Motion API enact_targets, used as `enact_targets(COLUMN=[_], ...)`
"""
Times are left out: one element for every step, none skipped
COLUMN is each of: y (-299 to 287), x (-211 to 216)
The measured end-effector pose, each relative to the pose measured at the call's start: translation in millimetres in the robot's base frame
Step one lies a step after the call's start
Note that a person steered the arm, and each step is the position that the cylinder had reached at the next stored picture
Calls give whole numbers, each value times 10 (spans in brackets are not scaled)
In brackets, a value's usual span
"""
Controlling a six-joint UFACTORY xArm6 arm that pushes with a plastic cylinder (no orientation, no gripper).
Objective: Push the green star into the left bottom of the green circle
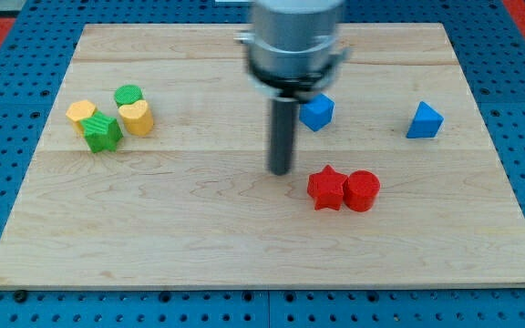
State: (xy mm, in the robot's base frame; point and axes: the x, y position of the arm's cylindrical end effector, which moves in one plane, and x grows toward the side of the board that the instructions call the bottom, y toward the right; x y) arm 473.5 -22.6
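Note:
The green star (103,133) lies at the board's left, just below and left of the green circle (128,95). A yellow heart (137,117) sits between them on the right, touching both. A yellow block (81,113) touches the star's upper left. My tip (281,170) rests on the board near the middle, far to the right of this cluster and just left of the red star (326,189).
A red circle (362,190) touches the red star's right side. A blue block (317,111) lies right of the rod. A blue triangle (424,120) sits further right. The wooden board (262,255) lies on a blue perforated table.

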Motion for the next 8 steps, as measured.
enact_targets(y=[-1091,-1662,-1828,-1829,-1858,-1921,-1957,-1957], x=[0,0,0,0,-44,-92,-133,-370])
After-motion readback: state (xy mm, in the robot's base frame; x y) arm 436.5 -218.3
